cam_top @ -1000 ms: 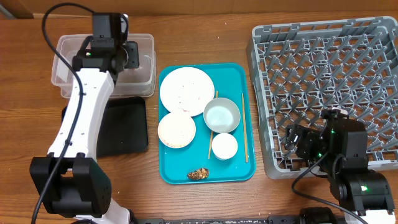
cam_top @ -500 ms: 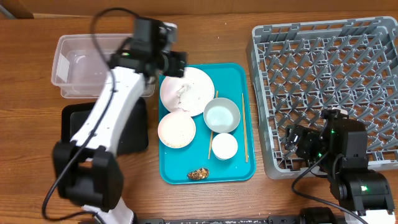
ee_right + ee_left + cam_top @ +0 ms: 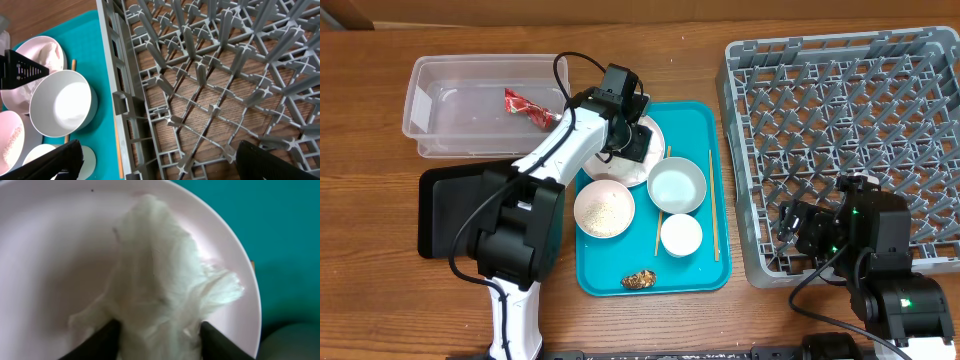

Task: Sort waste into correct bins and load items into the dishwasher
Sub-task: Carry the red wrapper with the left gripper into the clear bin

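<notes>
Teal tray (image 3: 605, 268) as landmark. Plate (image 3: 50, 255) in its far-left corner, tissue (image 3: 160, 280) on it. My left hand (image 3: 159, 326) straddles the tissue, a finger against each side; can't tell if it's pinched. Wrapper (image 3: 525, 105) in tub (image 3: 450, 135), left of tray. Right hand (image 3: 795, 225) spread wide, right of tray, at rack (image 3: 840, 120) edge.

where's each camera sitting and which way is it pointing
overhead: above the table, facing straight down on the teal tray and dish rack; left arm and right arm show.
left wrist: above the plate, facing down at the crumpled tissue between the left gripper's fingers.
right wrist: over the dish rack's tray-side wall, facing down into the lattice; the right gripper's fingers at bottom corners.
shared: all three show the plate.
</notes>
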Action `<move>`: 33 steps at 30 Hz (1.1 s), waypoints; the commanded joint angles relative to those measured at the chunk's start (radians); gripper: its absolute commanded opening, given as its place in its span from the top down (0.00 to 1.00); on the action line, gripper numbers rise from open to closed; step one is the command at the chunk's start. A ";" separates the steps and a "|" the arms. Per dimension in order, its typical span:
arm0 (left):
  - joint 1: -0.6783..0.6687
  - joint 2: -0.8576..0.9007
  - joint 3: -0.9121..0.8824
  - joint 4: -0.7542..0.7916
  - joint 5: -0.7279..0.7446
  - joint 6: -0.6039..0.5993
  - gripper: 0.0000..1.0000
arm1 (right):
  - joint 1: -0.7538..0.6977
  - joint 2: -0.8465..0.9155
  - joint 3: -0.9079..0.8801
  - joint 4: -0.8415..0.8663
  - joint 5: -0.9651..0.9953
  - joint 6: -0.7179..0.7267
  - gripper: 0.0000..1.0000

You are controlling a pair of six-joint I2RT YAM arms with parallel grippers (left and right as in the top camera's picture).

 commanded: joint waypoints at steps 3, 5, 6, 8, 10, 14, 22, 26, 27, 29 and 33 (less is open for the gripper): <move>0.002 -0.012 0.016 -0.013 -0.014 0.055 0.96 | -0.002 -0.008 0.029 0.000 0.006 0.004 0.00; 0.002 -0.033 0.030 -0.036 -0.048 0.053 0.96 | -0.002 -0.008 0.029 0.000 0.006 0.004 0.00; 0.002 -0.051 0.040 -0.050 -0.075 0.053 0.96 | -0.002 -0.008 0.029 0.000 0.006 0.004 0.00; 0.002 -0.090 0.060 -0.077 -0.124 0.053 0.96 | -0.002 -0.008 0.029 0.000 0.006 0.004 0.00; 0.006 -0.145 0.082 -0.103 -0.185 0.052 0.96 | -0.002 -0.008 0.029 0.000 0.006 0.004 0.00; 0.030 -0.266 0.095 -0.125 -0.252 0.052 0.96 | -0.002 -0.008 0.029 0.000 0.006 0.004 0.00; 0.170 -0.420 0.095 -0.151 -0.282 0.052 0.96 | -0.002 -0.008 0.029 -0.003 0.006 0.004 0.00; 0.272 -0.413 0.095 -0.143 -0.281 0.052 0.93 | -0.002 -0.008 0.029 -0.003 0.006 0.004 0.00; 0.289 -0.410 0.095 -0.140 -0.280 0.052 0.92 | -0.002 -0.008 0.029 -0.003 0.006 0.004 0.00; 0.326 -0.397 0.094 -0.127 -0.278 0.051 0.87 | -0.002 -0.008 0.029 -0.003 0.006 0.004 0.00; 0.369 -0.366 0.094 -0.113 -0.256 0.045 0.37 | -0.002 -0.008 0.029 -0.003 0.006 0.004 0.00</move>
